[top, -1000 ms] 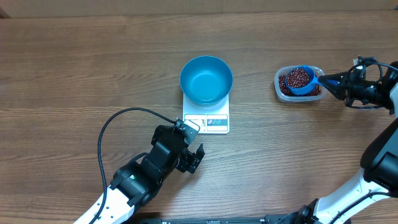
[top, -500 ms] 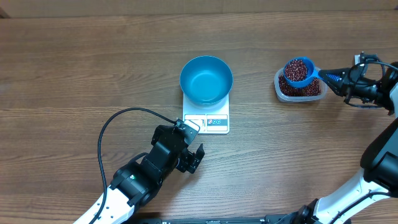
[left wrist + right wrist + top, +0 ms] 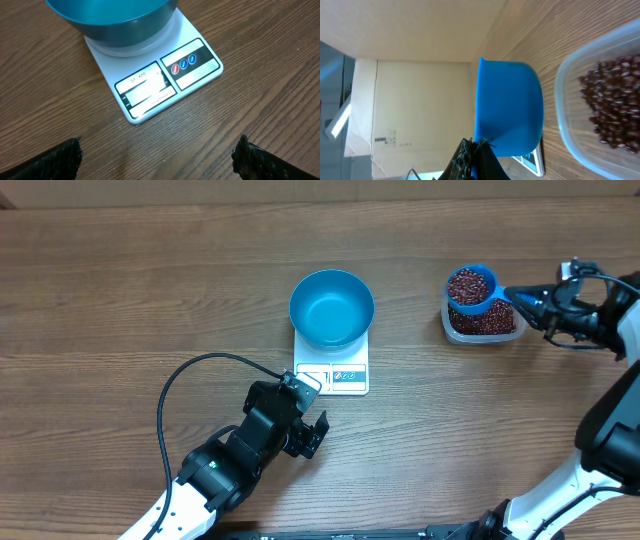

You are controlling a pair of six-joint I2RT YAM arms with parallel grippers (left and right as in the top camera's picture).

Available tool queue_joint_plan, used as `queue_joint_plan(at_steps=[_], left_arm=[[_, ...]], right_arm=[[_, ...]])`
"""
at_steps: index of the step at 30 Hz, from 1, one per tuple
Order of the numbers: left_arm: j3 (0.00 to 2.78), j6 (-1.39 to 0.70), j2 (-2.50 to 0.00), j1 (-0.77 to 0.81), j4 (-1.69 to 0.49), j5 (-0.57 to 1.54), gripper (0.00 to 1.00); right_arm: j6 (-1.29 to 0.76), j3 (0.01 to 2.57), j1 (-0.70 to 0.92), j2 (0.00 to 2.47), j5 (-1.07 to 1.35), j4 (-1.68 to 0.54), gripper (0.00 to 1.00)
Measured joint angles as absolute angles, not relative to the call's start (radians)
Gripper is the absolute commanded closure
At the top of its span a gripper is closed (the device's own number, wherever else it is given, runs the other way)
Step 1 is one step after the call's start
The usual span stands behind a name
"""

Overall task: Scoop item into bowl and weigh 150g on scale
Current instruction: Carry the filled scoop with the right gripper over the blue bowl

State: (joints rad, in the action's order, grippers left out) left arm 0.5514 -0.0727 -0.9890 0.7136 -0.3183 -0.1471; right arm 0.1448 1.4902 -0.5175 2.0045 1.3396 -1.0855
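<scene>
Beans [image 3: 469, 286] heaped in scoop [image 3: 500, 292] above tub [image 3: 483, 340] — loose, light, easily spilled if tipped. Scoop handle clamped in fully closed right gripper [image 3: 530, 301]; level carry advised. Left gripper [image 3: 312, 410] spread wide, nothing held — near scale [image 3: 333, 378], bowl [image 3: 332, 308] seated on it.

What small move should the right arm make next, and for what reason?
Probably carry the scoop, kept level, across toward the bowl. The right gripper is shut on its handle. The scoop is heaped with beans and hangs above the tub, while the bowl on the scale is empty.
</scene>
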Motion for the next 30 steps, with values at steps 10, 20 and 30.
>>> queue_joint_plan(at_steps=[10, 20, 30], left_arm=[[0.551, -0.073, -0.989, 0.714, -0.318, -0.147, 0.00], [0.551, -0.073, -0.989, 0.714, -0.318, -0.147, 0.00], [0.551, -0.073, -0.989, 0.714, -0.319, -0.147, 0.00]], right_arm=[[0.126, 1.511, -0.419, 2.002, 1.346, -1.085, 0.96], [0.071, 1.597, -0.309, 1.971, 1.346, -1.079, 0.96], [-0.026, 1.670, -0.169, 1.959, 1.290, -1.044, 0.96]])
